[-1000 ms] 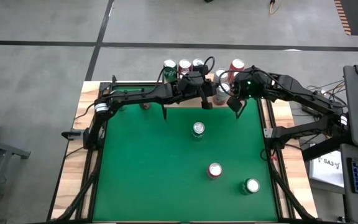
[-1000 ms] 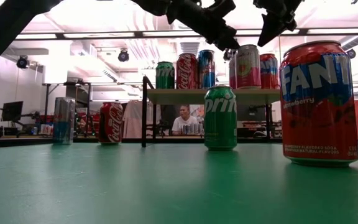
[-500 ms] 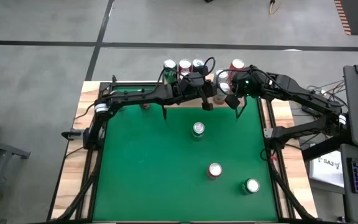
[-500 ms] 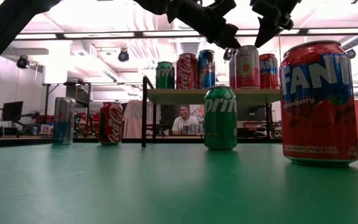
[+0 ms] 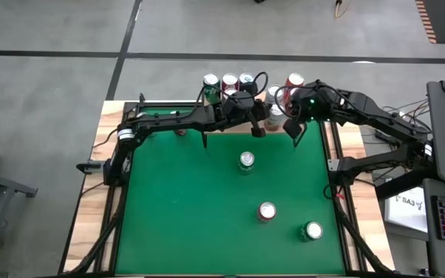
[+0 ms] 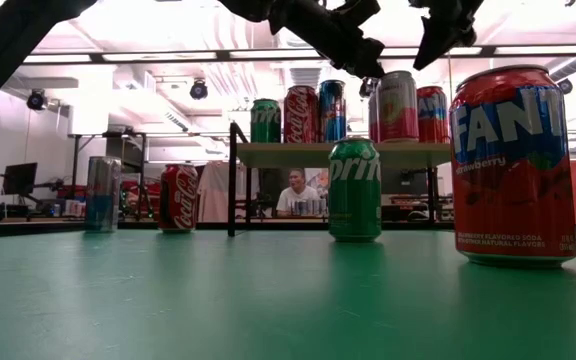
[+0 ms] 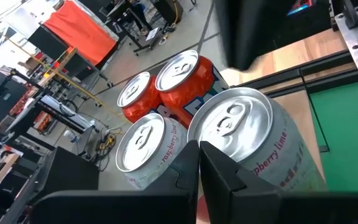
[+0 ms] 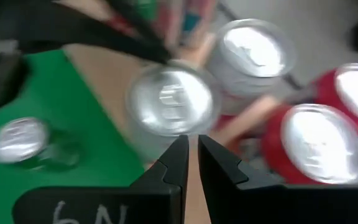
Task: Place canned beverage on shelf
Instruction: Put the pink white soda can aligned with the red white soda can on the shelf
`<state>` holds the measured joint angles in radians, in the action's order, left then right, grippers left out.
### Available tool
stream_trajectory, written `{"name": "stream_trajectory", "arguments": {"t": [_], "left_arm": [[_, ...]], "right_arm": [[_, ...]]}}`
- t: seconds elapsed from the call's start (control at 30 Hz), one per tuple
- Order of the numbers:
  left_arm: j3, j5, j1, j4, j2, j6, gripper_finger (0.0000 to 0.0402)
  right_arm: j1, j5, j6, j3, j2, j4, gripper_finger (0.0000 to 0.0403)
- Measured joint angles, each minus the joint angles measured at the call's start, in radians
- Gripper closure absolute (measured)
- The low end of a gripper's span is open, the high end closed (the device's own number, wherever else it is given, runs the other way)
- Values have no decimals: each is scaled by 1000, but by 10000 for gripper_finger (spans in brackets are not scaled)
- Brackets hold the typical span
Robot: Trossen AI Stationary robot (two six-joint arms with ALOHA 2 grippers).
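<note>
Low wooden-topped shelf on black legs (image 6: 338, 153): eight cans on top. On the green felt worktop (image 5: 207, 208) before the shelf, not yet shelved: green Sprite can (image 6: 355, 189), red Fanta can (image 6: 513, 165), one more.

Left end effector (image 7: 199, 163), right end effector (image 8: 190, 155): above shelf, fingers nearly closed, empty.

Beyond shelf: seated person (image 6: 296, 192), desks.

Both claws, left (image 5: 256, 123) and right (image 5: 294, 130), hang beside cans crowding the shelf (image 5: 263, 116).
</note>
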<state>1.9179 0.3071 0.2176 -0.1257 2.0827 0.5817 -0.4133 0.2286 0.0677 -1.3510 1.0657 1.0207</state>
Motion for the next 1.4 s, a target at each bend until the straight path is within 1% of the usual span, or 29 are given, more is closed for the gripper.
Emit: {"name": "stream_trajectory", "arguments": {"t": [0.1, 0.17, 0.33, 0.57, 0.7, 0.8, 1.1, 1.23, 1.33, 1.4], "left_arm": [[0, 1, -1, -1, 0, 0, 402], [0, 1, -1, -1, 0, 0, 402], [0, 1, -1, -2, 0, 0, 402], [0, 1, -1, -2, -1, 0, 402], [0, 1, -1, -2, -1, -1, 402], [0, 1, -1, -2, -1, -9, 402], [0, 2, -3, -2, -1, -53, 402], [0, 5, -3, -1, -1, -64, 402], [0, 33, -3, -2, -1, -64, 402], [0, 47, -3, -3, -1, -64, 402]], "right_arm": [[0, -90, 3, 0, 3, 0, 375], [0, -106, 10, 0, 4, 1, 375], [0, -107, 10, 3, 4, 23, 375], [0, -106, 11, 43, 4, -9, 375], [0, -86, 11, 46, 4, -23, 375], [0, -64, 10, 47, 4, -38, 375], [0, 60, -2, 47, 16, -46, 375], [0, 53, 2, 42, 11, -32, 375], [0, 42, 25, 29, 2, 0, 375], [0, -32, 26, 29, -2, 5, 375]]}}
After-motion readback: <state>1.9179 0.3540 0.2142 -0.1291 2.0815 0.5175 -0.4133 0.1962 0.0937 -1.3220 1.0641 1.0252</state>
